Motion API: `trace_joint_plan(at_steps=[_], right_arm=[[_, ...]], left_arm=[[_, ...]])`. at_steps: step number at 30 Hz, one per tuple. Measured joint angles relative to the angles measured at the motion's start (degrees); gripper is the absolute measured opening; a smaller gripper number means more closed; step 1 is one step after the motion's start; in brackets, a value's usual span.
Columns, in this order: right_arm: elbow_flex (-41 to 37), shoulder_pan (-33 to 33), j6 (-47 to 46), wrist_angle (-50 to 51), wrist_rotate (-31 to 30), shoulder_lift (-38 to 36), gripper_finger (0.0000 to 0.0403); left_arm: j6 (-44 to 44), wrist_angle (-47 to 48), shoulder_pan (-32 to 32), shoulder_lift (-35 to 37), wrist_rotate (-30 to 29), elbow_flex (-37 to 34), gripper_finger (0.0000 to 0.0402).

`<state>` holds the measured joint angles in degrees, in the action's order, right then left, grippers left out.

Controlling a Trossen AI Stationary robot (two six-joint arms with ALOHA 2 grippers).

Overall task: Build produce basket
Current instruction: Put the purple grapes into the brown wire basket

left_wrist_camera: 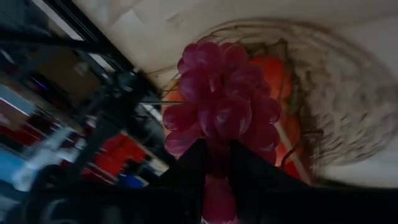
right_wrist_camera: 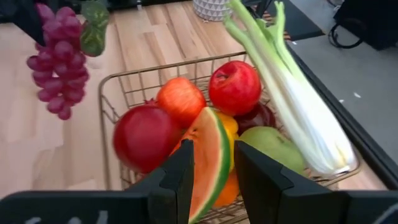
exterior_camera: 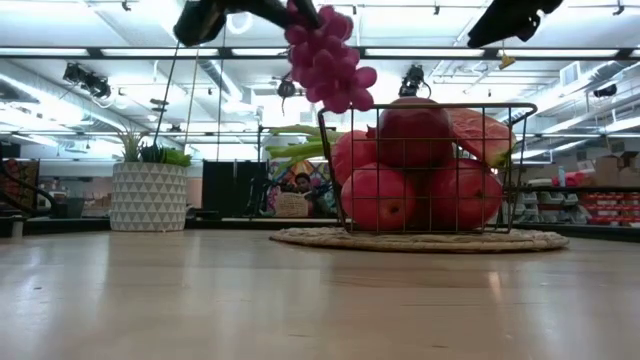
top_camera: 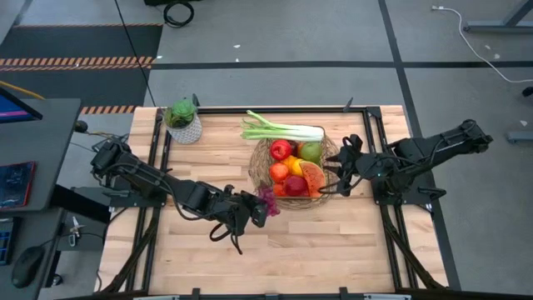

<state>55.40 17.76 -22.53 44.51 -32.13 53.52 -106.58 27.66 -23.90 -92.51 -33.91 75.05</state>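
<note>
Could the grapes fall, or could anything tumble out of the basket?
Maybe. The left tool carries the purple grapes in the air, pinched only at the stem end, so the dangling bunch could swing or slip. The basket is already heaped, so grapes dropped on top might roll off. The right tool hovers clear of the watermelon slice, and the leek lies over the rim; a bump could shift either.

Overhead, table-level and both wrist cameras share the basket point(top_camera: 260, 171).
</note>
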Motion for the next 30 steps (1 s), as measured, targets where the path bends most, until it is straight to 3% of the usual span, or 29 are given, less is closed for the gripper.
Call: trace_joint_plan(at_steps=[7, 16, 21, 30], right_arm=[[0.0, 3.65, -3.15, -0.02, 0.0, 0.0, 0.012], [0.0, 6.32, -4.95, 0.02, 0.01, 0.0, 0.012], [0.0, 6.66, -4.95, 0.12, 0.01, 0.0, 0.012], [0.0, 6.66, -4.98, 2.87, 0.18, 0.0, 0.012]], left_arm=[[-12.67, -5.23, 0.07, -0.07, 0.17, 0.0, 0.0062], [-14.41, -7.76, 0.37, -0.07, 0.11, 0.0, 0.0062], [-11.62, -8.9, 0.58, -0.07, 0.11, 0.0, 0.0062], [6.43, -23.12, 4.54, -0.07, 0.06, -0.02, 0.0062]])
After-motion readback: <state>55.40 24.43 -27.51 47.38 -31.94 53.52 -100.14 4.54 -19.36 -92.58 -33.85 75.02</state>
